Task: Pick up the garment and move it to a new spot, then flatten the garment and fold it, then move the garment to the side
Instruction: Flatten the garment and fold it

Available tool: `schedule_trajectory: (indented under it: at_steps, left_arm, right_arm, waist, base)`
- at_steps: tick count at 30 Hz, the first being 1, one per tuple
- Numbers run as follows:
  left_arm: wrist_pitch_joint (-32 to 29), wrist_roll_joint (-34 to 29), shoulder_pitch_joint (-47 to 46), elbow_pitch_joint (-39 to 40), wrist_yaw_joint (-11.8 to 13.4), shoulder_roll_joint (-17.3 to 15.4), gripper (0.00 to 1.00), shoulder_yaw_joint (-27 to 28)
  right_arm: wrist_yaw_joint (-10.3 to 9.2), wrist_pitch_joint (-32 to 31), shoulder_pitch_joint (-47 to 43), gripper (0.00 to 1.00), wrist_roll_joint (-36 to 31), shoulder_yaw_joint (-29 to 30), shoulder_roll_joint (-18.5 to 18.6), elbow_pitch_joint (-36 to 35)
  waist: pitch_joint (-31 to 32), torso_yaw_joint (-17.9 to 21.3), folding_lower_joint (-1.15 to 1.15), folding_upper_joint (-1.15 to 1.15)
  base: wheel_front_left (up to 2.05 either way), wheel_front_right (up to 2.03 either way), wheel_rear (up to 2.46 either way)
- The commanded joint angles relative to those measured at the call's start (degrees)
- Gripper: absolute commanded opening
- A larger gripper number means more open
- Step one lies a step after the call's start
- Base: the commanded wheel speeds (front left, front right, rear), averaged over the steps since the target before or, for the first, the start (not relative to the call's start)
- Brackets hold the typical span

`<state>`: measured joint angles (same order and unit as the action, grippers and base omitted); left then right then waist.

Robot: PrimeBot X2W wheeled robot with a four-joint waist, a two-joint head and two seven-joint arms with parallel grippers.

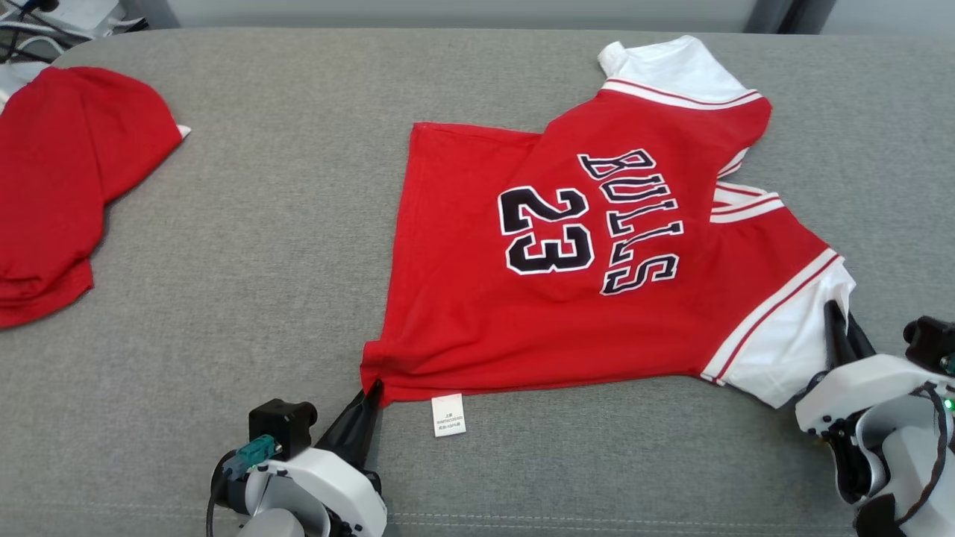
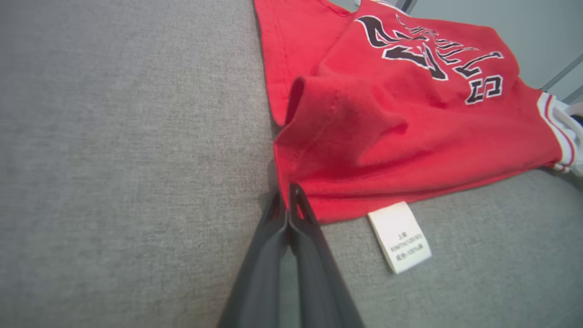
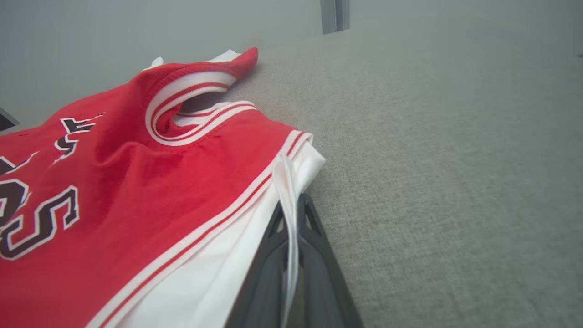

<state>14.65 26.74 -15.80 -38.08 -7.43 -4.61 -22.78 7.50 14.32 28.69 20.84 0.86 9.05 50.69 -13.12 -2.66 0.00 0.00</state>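
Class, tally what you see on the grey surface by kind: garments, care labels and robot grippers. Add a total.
Garments: 2, the jersey and the red garment
Care labels: 1, the white label
Grippers: 2, left gripper and right gripper
Total: 5

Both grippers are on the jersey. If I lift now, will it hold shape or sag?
Likely floppy: the jersey bunches up by the left gripper. Probably light, being thin knit. The right gripper pinches only a thin edge of the sleeve, so that corner may slip.
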Motion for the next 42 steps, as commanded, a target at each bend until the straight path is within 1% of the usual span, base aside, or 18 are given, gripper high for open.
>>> schedule_trajectory:
  at_steps: [1,2,6,13,17,25,26,28,29,30,32,33,34,35,36,42]
  left_arm:
    - [0.3,-0.6,-0.9,0.6,-0.1,-1.2,0.0,2.6]
    - [0.3,-0.9,-0.8,0.4,-0.1,-1.3,0.0,2.8]
    - [0.3,-1.8,-0.8,-0.4,-0.1,-1.2,0.0,3.9]
    - [0.3,-2.4,-1.1,-0.6,-0.1,-0.9,0.0,4.4]
    - [0.3,-2.7,-1.4,-0.5,-0.1,-0.7,0.0,4.3]
    - [0.3,-2.5,-1.8,-0.3,-0.1,-0.4,0.0,3.3]
    - [0.3,-2.4,-1.8,-0.2,-0.1,-0.4,0.0,3.4]
    - [0.3,-2.3,-1.7,-0.2,-0.1,-0.5,0.0,3.2]
    - [0.3,-2.2,-1.8,-0.1,-0.1,-0.6,0.0,3.2]
    - [0.3,-2.2,-1.8,-0.1,-0.1,-0.6,0.0,3.1]
    - [0.3,-2.0,-1.9,0.0,-0.1,-0.8,0.0,3.1]
    - [0.3,-2.0,-2.0,0.0,-0.1,-0.9,0.0,3.0]
    - [0.3,-1.9,-2.1,0.1,-0.1,-1.0,0.0,3.0]
    - [0.3,-1.9,-2.1,0.2,-0.1,-1.1,0.0,3.1]
    - [0.3,-1.9,-2.1,0.3,-0.1,-1.2,0.0,3.1]
    - [0.3,-2.0,-1.9,0.1,-0.1,-1.4,0.0,3.7]
  right_arm:
    - [-0.01,0.7,-1.8,0.82,0.8,-0.8,-0.1,-2.1]
    - [-0.01,0.7,-2.7,1.0,1.2,-0.5,-0.1,-2.7]
    - [-0.01,0.7,-6.7,1.0,2.3,2.1,0.5,-4.2]
    - [-0.01,0.7,-8.1,1.0,1.5,3.2,0.7,-6.7]
    - [-0.01,0.7,-6.5,1.0,1.3,1.4,-0.1,-8.1]
    - [-0.01,0.7,-4.1,1.0,1.5,1.0,0.3,-5.2]
    - [-0.01,0.7,-4.0,0.95,1.6,0.9,0.3,-4.6]
    - [-0.01,0.7,-3.8,0.71,1.6,0.9,0.3,-3.6]
    - [-0.01,0.7,-3.6,0.61,1.7,1.0,0.3,-3.0]
    - [-0.01,0.7,-3.5,0.47,1.7,1.1,0.3,-2.4]
    - [-0.01,0.7,-3.2,0.44,1.9,1.3,0.5,-1.7]
    - [-0.01,0.7,-3.1,0.4,2.0,1.4,0.5,-1.4]
    - [-0.01,0.7,-2.9,0.31,2.1,1.5,0.4,-1.3]
    - [-0.01,0.7,-2.8,0.13,2.3,1.6,0.3,-1.7]
    - [-0.01,0.7,-2.7,0.0,2.2,1.8,0.3,-2.2]
    - [-0.01,0.7,-5.0,0.0,2.5,4.7,0.9,-6.7]
  waist:
    - [1.0,2.3,0.0,0.0]
    - [1.1,2.9,0.0,0.0]
    - [1.2,4.6,0.0,0.0]
    - [0.8,4.9,0.0,0.0]
    - [0.4,4.5,0.0,0.0]
    - [-0.7,2.1,0.0,0.0]
    - [-0.8,2.0,0.0,0.0]
    - [-1.0,1.7,0.0,0.0]
    - [-1.1,1.5,0.0,0.0]
    - [-1.2,1.4,0.0,0.0]
    - [-1.4,1.2,0.0,0.0]
    - [-1.5,1.2,0.0,0.0]
    - [-1.6,1.2,0.0,0.0]
    - [-1.6,1.3,0.0,0.0]
    - [-1.7,1.4,0.0,0.0]
    - [-1.1,2.2,0.0,0.0]
  base:
    - [0.0,0.0,0.0]
    - [0.0,0.0,0.0]
    - [0.0,0.0,0.0]
    - [0.0,0.0,0.0]
    - [0.0,0.0,0.0]
    - [0.0,0.0,0.0]
    - [0.0,0.0,0.0]
    - [0.0,0.0,0.0]
    - [0.0,0.0,0.0]
    - [0.0,0.0,0.0]
    - [0.0,0.0,0.0]
    - [0.0,0.0,0.0]
    - [0.0,0.0,0.0]
    - [0.0,0.0,0.0]
    - [0.0,0.0,0.0]
    - [0.0,0.0,0.0]
